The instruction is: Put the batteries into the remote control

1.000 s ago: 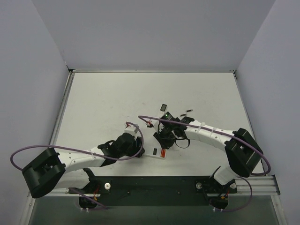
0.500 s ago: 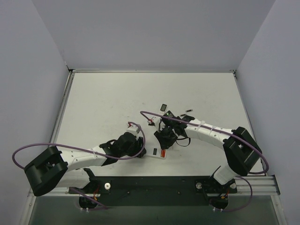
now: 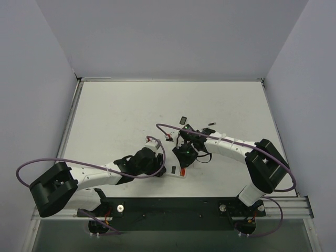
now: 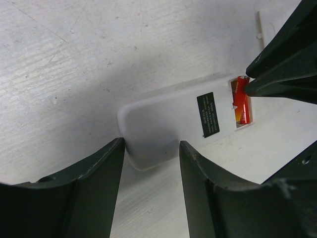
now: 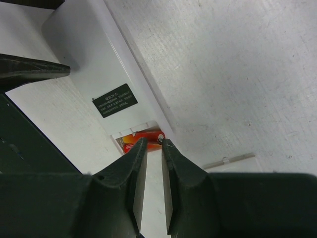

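Note:
The remote control [image 4: 168, 119] lies white face up with a dark label and an open compartment at its far end. A red battery [image 4: 241, 99] lies in that compartment. My left gripper [image 4: 150, 146] is half open around the remote's near end, one finger on each side. My right gripper [image 5: 154, 143] points down at the compartment with its jaws nearly together. Its tips rest on the end of the battery [image 5: 143, 136], with nothing between the fingers. From above, the remote control [image 3: 178, 174] sits between the left gripper [image 3: 160, 169] and the right gripper [image 3: 183, 166].
A small dark rectangular piece [image 3: 183, 119] and a thin dark cylinder [image 3: 211, 124] lie on the table behind the right arm. A thin white strip [image 5: 228, 160] lies on the table just beside the remote. Grey walls enclose the table on three sides.
The right gripper has come down and slightly left onto the compartment, its jaws narrowing a little. The left arm has shifted a little to the right, still on the remote.

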Tool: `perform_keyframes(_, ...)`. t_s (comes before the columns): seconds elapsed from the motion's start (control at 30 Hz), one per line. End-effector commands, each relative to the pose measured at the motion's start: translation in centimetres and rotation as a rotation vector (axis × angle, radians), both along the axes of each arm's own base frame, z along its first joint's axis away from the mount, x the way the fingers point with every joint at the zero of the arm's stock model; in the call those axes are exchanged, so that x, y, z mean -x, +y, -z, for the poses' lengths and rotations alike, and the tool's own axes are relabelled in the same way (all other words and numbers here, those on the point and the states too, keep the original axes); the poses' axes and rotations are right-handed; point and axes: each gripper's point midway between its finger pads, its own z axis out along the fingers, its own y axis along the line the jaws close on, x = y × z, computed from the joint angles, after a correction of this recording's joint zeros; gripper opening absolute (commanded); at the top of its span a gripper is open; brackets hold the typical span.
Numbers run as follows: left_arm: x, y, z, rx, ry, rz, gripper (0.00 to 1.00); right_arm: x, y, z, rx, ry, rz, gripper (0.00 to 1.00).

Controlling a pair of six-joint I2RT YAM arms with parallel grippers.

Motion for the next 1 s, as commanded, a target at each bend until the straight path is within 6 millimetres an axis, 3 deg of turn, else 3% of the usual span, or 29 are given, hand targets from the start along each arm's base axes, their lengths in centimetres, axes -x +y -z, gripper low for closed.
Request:
perform_keyframes(0.0, -0.3, -1.5, -1.1, 0.009, -0.013, 0.030, 0.58, 0.1, 0.3, -0.8, -0.009, 0.029, 0.006, 0.12)
perform_keyframes(0.33, 0.1, -1.8, -0.4, -0.031, 0.000, 0.039, 0.39, 1.4, 0.1, -0.4, 0.009, 0.106, 0.005, 0.08)
perform_keyframes(0.97, 0.7, -1.7, -0.3, -0.046, 0.005, 0.018, 0.32, 5.4, -1.2, 2.0, 0.101, 0.267, 0.138, 0.02)
